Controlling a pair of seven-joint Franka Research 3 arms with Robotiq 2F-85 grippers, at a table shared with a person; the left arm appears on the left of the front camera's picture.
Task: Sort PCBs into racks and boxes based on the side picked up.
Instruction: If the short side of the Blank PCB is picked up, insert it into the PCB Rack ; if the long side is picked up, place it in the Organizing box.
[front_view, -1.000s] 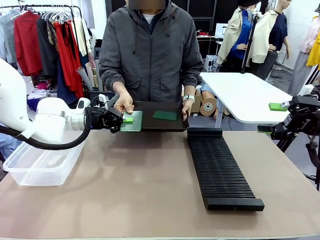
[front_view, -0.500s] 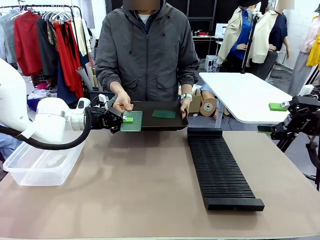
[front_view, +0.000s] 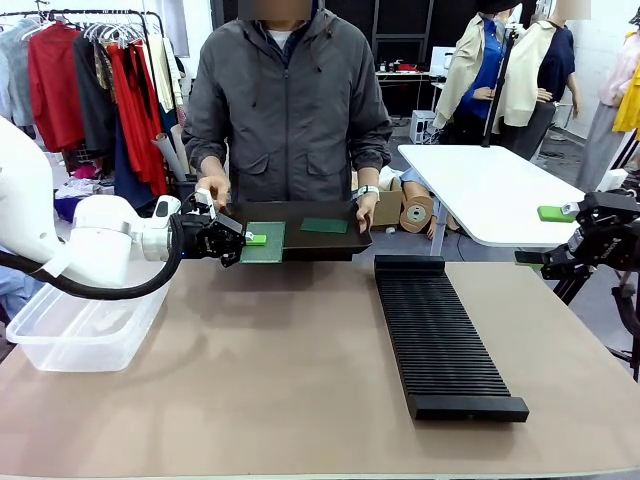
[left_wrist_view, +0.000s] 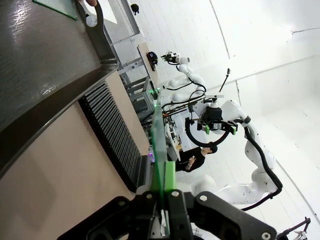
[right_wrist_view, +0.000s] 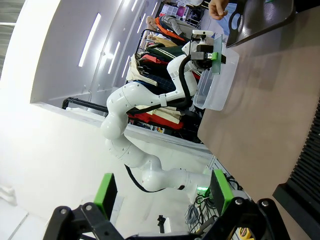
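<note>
My left gripper (front_view: 246, 240) is pinched hard on the edge of a PCB (front_view: 266, 243). From the wrist, the board runs edge-on straight out from between my pads (left_wrist_view: 170, 172).

The rest of it is held over the left end of the black tray (front_view: 300, 253). The person (front_view: 290, 100) is holding that tray by both ends at the far edge of the tabletop. There's a darker PCB (front_view: 325, 226) lying flat in the right half of the tray.

So I reckon this is the pick-up step: grip's made, and the board is already clear of the tray. Next I need to draw it off level without bumping the tray, then pick a destination:
- the clear tub (front_view: 80, 330) at the tabletop's left edge
- the slotted rack (front_view: 440, 335) on the right half, running from far edge toward near

The top face looks paler to me, though I can't tell which face goes where.

My right gripper (front_view: 545, 237) hangs spread wide and empty past the right edge.
</note>
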